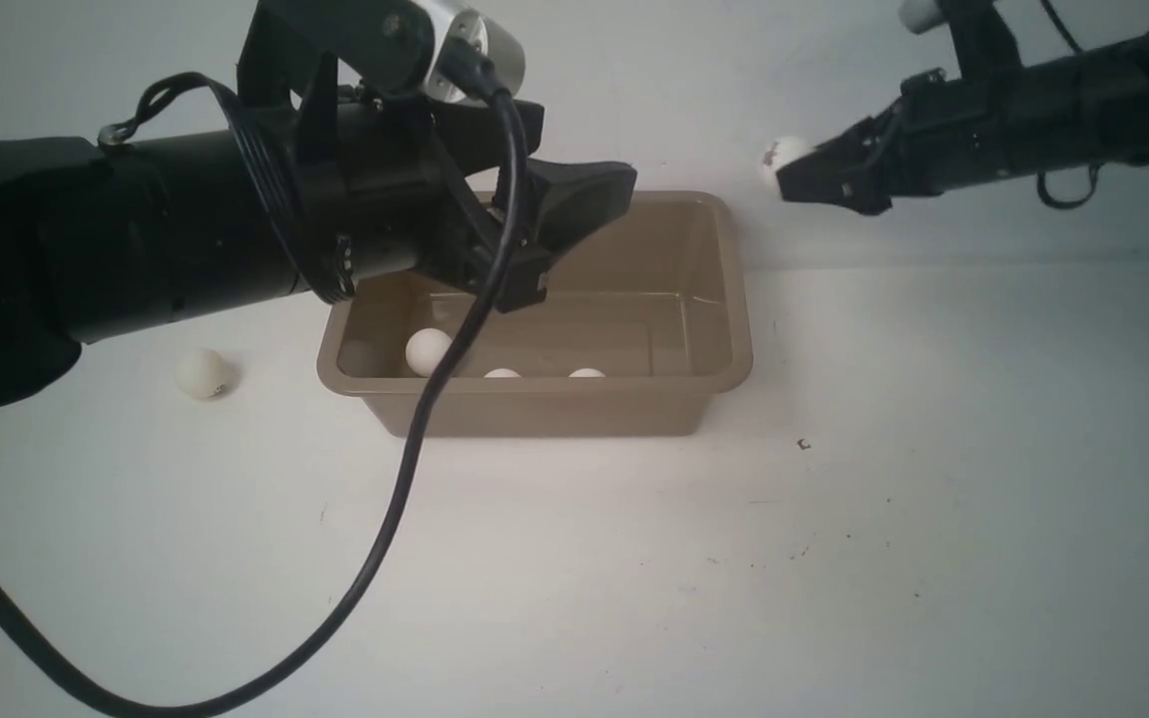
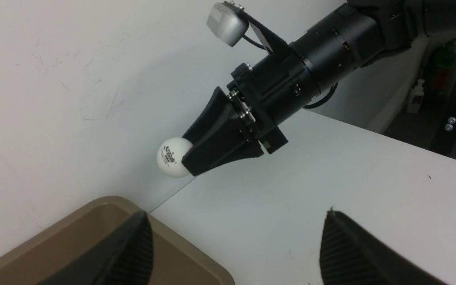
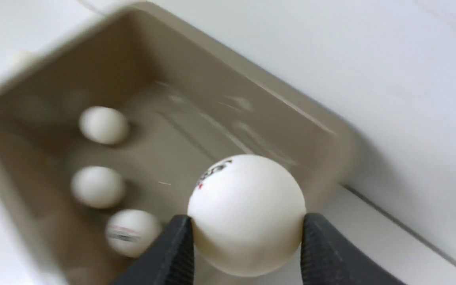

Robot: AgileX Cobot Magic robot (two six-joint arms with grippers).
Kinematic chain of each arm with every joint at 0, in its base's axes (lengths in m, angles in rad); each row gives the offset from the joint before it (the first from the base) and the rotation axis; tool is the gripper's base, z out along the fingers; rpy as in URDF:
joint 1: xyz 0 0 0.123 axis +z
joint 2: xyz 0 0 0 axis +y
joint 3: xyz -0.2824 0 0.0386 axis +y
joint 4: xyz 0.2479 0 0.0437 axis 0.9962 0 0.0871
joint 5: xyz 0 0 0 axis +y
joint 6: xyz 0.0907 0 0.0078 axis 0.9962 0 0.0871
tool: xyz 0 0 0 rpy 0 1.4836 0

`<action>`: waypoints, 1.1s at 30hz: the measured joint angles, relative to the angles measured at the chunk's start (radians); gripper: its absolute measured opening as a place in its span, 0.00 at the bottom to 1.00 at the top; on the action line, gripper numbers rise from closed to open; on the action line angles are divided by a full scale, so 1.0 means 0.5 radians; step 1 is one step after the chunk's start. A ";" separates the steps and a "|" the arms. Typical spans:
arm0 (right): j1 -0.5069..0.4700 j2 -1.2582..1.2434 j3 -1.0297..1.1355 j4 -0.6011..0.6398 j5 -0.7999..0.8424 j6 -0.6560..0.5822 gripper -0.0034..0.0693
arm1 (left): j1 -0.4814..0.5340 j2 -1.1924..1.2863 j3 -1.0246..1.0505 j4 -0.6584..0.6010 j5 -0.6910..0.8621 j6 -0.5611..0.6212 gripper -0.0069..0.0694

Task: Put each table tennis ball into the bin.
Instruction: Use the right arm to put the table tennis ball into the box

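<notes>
The taupe bin stands at the middle back of the table; it shows in the right wrist view and its corner in the left wrist view. Three white balls lie inside it, seen also in the right wrist view. My right gripper is shut on a ball, held in the air just right of the bin's far right corner. My left gripper is open and empty above the bin. One ball lies on the table left of the bin.
A white wall rises right behind the bin. A black cable hangs from the left arm and loops across the front left of the white table.
</notes>
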 joint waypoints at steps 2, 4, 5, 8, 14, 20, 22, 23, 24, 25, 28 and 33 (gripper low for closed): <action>0.044 0.020 0.000 0.024 0.034 -0.023 0.49 | 0.000 0.000 0.000 0.000 0.000 0.000 0.76; 0.115 0.062 0.000 0.050 0.042 -0.050 0.49 | 0.000 0.000 0.000 0.000 -0.002 0.000 0.76; 0.143 0.081 0.000 0.059 0.039 -0.065 0.49 | 0.000 0.000 0.000 0.000 -0.002 0.000 0.76; 0.242 0.165 0.000 0.074 -0.003 -0.121 0.49 | 0.000 0.000 0.000 0.028 -0.012 0.000 0.76; 0.320 0.254 0.002 0.064 -0.059 -0.207 0.49 | 0.000 0.000 0.000 0.193 -0.094 -0.017 0.76; 0.320 0.256 0.002 0.066 -0.105 -0.193 0.67 | 0.000 0.000 0.000 0.255 -0.249 -0.048 0.76; 0.320 0.256 0.002 0.082 -0.107 -0.193 0.78 | 0.000 0.000 0.000 0.255 -0.353 -0.055 0.76; 0.320 0.253 0.002 0.099 -0.114 -0.202 0.82 | 0.000 0.000 0.000 0.255 -0.403 -0.057 0.76; 0.320 0.244 0.002 0.122 -0.124 -0.214 0.85 | 0.000 0.000 0.000 0.255 -0.454 -0.057 0.76; 0.320 0.237 0.002 0.132 -0.140 -0.225 0.86 | 0.000 0.000 0.000 0.255 -0.509 -0.057 0.76; 0.318 0.155 -0.004 0.157 -0.198 -0.272 0.89 | 0.000 0.000 0.000 0.248 -0.752 -0.057 0.76; 0.282 -0.070 -0.035 0.165 -0.217 -0.281 0.86 | 0.000 0.000 0.004 0.133 -1.244 0.113 0.76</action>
